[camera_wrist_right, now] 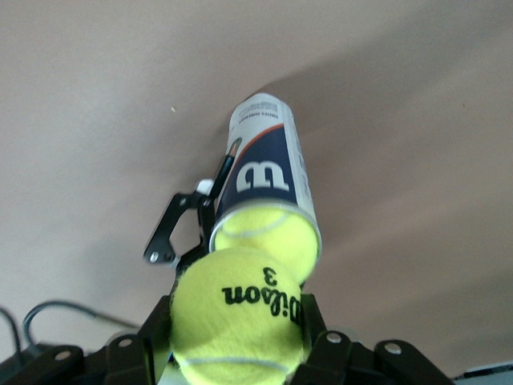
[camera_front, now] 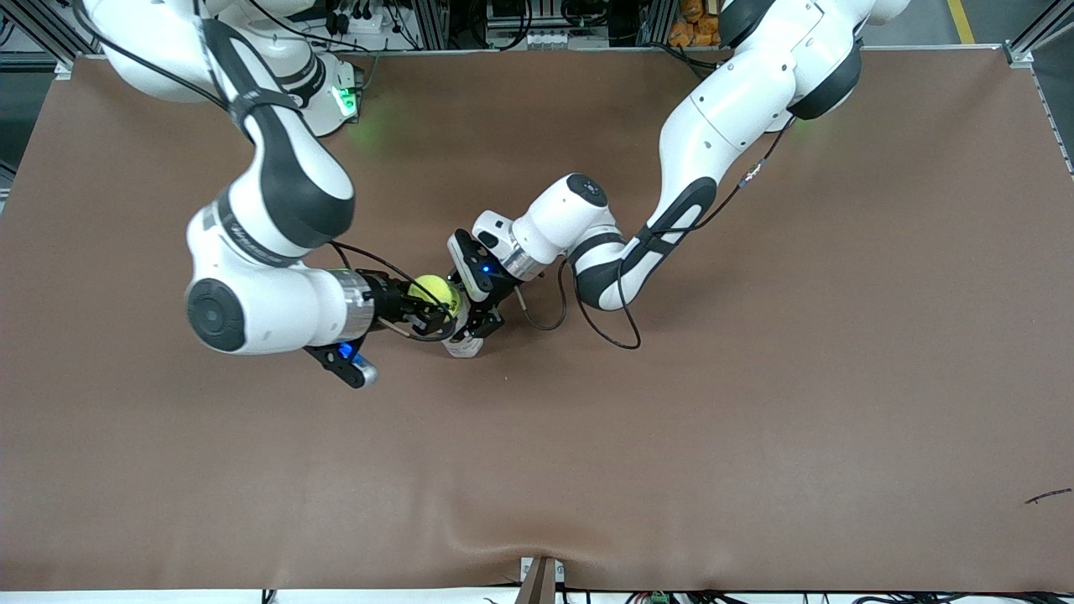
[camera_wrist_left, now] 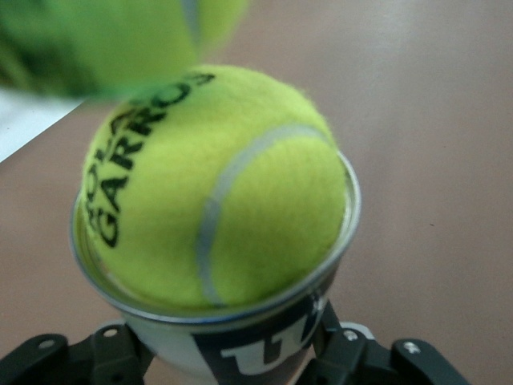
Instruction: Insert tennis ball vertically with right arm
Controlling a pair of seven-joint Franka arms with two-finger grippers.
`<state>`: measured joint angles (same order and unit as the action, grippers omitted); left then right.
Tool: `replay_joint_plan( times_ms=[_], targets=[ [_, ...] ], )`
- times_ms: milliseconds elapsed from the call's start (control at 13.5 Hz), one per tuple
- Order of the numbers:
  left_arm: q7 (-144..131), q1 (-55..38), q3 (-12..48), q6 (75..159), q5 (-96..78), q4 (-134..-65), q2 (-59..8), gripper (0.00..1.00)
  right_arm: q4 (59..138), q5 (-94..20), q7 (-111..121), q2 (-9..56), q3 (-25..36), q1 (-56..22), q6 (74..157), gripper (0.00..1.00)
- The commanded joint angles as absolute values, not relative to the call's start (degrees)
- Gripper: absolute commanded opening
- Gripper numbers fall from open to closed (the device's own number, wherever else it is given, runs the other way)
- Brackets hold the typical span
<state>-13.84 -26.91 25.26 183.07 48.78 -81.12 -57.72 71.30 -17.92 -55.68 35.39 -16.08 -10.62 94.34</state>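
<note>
My right gripper [camera_front: 430, 307] is shut on a yellow tennis ball [camera_front: 436, 294] marked Wilson 3 [camera_wrist_right: 240, 313]. That ball hangs right over the open mouth of a Wilson can [camera_wrist_right: 264, 168], which stands near the middle of the table [camera_front: 755, 419]. Another yellow ball [camera_wrist_left: 216, 192] sits in the can's mouth, bulging above the rim. My left gripper [camera_front: 480, 322] is shut on the can's body [camera_wrist_left: 256, 349], one finger on each side. In the front view only the can's white lower end [camera_front: 464, 345] shows under the two hands.
A black cable [camera_front: 604, 329] loops from the left arm down onto the brown table cover. A small dark scrap [camera_front: 1049, 497] lies near the table's edge at the left arm's end. A bracket [camera_front: 541, 579] sticks out at the edge nearest the front camera.
</note>
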Motion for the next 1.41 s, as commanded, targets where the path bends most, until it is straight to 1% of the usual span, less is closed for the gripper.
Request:
replay_joint_plan(
  times_ms=[0,149,223,297,371,817,966,1040,1114,1263,1337],
  targets=[
    [-14.7,-27.3,24.5,184.0,48.7,-81.7,-57.0,0.86,73.6,-15.5,-56.2,35.8,-16.3,-10.8,96.5,0.0],
    [-14.7,-27.3,24.5,184.0,48.8,-81.7,-57.0,0.86,73.6,-15.1,-56.2,36.4,-16.3,-11.0,97.6,0.0],
    [-14.7,-27.3,24.5,184.0,48.8,-81.7,-57.0,0.86,73.6,-15.1,-56.2,36.9,-16.3,-11.1,97.9,0.1],
    [-14.7,-27.3,24.5,184.0,48.8,-81.7,-57.0,0.86,73.6,-15.1,-56.6,37.1,-16.3,-11.0,98.1,0.85],
    [-14.7,-27.3,24.5,184.0,48.8,-81.7,-57.0,0.86,73.6,-15.1,-57.1,37.2,-16.3,-11.1,97.9,1.0],
    [-14.7,-27.3,24.5,184.0,48.8,-81.8,-57.0,0.86,72.4,-15.4,-57.0,35.6,-16.2,-9.9,95.4,1.0],
    [-14.7,-27.3,24.5,184.0,48.8,-81.8,-57.0,0.86,69.4,-14.9,-56.5,35.6,-15.5,-7.6,95.5,1.0],
    [-14.7,-27.3,24.5,184.0,48.8,-81.8,-57.0,0.86,66.3,-13.9,-56.1,35.9,-14.7,-6.4,96.0,1.0],
    [-14.7,-27.3,24.5,184.0,48.8,-81.8,-57.0,0.86,63.7,-12.1,-52.2,36.2,-13.4,-6.0,96.7,1.0],
    [-14.7,-27.3,24.5,184.0,48.8,-81.9,-57.1,0.86,63.4,-11.3,-36.6,36.2,-9.6,-5.1,101.3,1.0],
    [-14.7,-27.3,24.5,184.0,48.8,-82.1,-57.1,0.87,63.5,-11.1,-29.8,36.3,-8.4,-4.8,102.4,1.0]
  ],
)
